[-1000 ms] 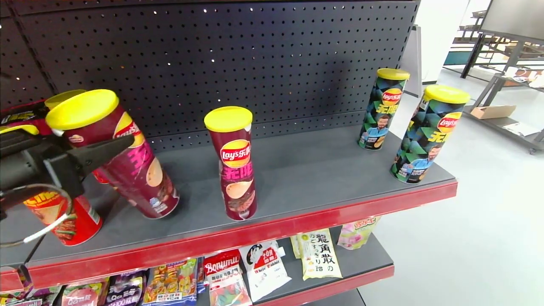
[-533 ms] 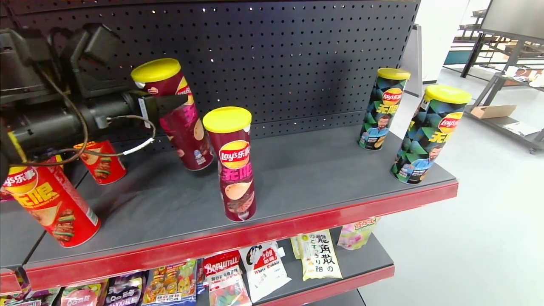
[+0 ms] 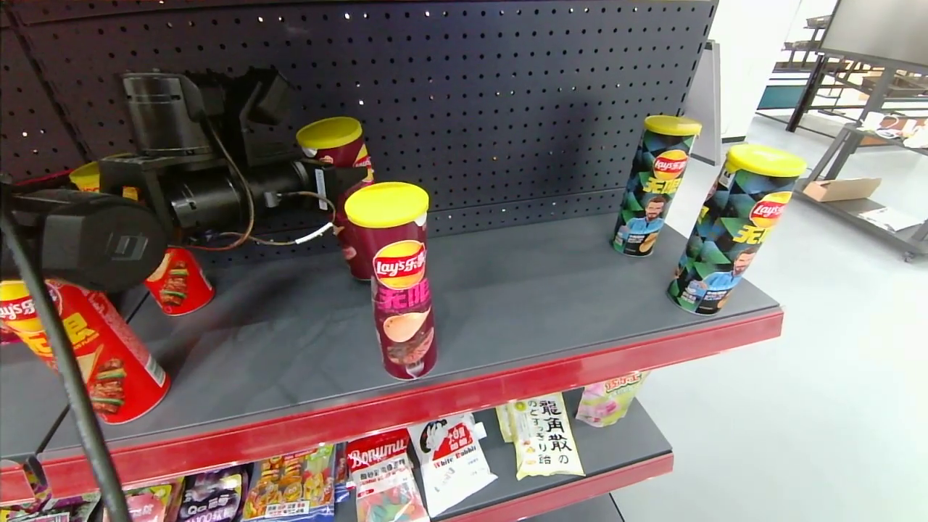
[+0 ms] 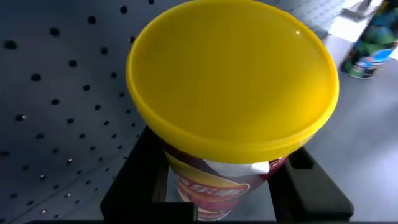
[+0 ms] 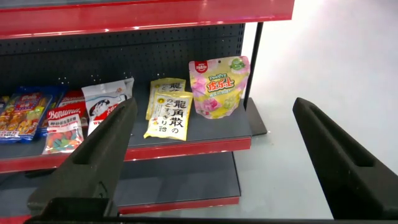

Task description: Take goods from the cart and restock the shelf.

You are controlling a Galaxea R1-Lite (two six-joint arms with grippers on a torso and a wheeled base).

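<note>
My left gripper (image 3: 339, 180) is shut on a maroon chip can with a yellow lid (image 3: 335, 145), holding it upright near its top. The can stands at the back of the grey shelf (image 3: 507, 290), close to the pegboard. Its base is partly hidden, so I cannot tell whether it touches the shelf. In the left wrist view the yellow lid (image 4: 233, 93) sits above the black fingers (image 4: 140, 180) that clamp the can's sides. A second maroon can (image 3: 395, 283) stands in front of it near the shelf's red edge. My right gripper (image 5: 217, 168) is open, facing the lower shelf.
Two red cans (image 3: 87, 348) (image 3: 175, 281) stand at the shelf's left, and two dark patterned cans (image 3: 652, 188) (image 3: 732, 232) at its right end. Snack bags (image 5: 168, 112) lie on the lower shelf. The shelf's middle between maroon and patterned cans is bare.
My left arm carried the maroon can from the front left of the shelf back and to the right, behind the standing maroon can, and brought it from tilted to upright.
</note>
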